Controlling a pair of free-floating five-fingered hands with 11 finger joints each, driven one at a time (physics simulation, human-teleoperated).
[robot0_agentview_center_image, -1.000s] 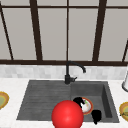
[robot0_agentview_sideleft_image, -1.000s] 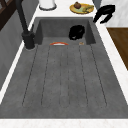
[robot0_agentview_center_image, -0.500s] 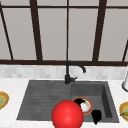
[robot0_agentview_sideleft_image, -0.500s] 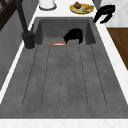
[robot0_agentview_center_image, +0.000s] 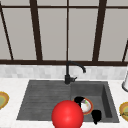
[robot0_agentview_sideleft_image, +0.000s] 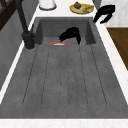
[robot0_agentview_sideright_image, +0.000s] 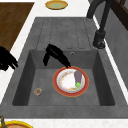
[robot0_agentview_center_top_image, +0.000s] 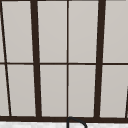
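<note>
The left robot hand (robot0_agentview_sideright_image: 56, 55), fingers relaxed and holding nothing, hangs over the basin with fingertips at the plate's (robot0_agentview_sideright_image: 70, 81) eleven o'clock rim, nearer than the right robot hand (robot0_agentview_center_image: 96, 115) at four o'clock.

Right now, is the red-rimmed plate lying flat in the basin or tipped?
Flat. The right side view shows the plate resting level on the basin floor, food on it, the left hand at its rim.

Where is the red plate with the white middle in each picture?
Front view: the plate lies in the sink basin, lower right of centre, behind the red ball.
Left side view: just its red rim peeks over the basin's edge, under a robot hand.
Right side view: plate at centre on the basin floor.
Upper view: window panes.
Shared landmark: the black faucet.
</note>
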